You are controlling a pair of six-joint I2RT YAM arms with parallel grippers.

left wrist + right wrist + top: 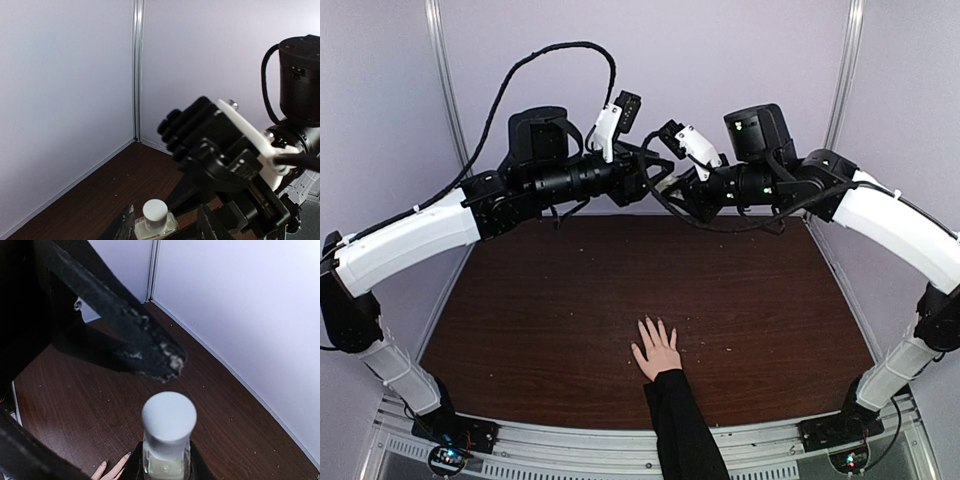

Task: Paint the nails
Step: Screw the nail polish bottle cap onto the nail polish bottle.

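Note:
A light-skinned hand [656,352] with spread fingers and a black sleeve lies flat on the brown table near its front edge. Its nails are too small to make out there. Two fingertips [111,471] with dark-looking nails show in the right wrist view. Both arms are raised and meet high over the far side of the table. My right gripper [166,471] is shut on a small clear bottle [168,460] with a white cap [169,417]. My left gripper [166,227] is open, its fingers close to the bottle's cap. One worn left finger [150,357] hangs beyond the cap.
Pale walls stand close at the back and both sides, meeting at a metal corner strip [136,70]. The brown tabletop [620,290] carries small specks. The black sleeve [682,430] crosses the front edge between the two arm bases.

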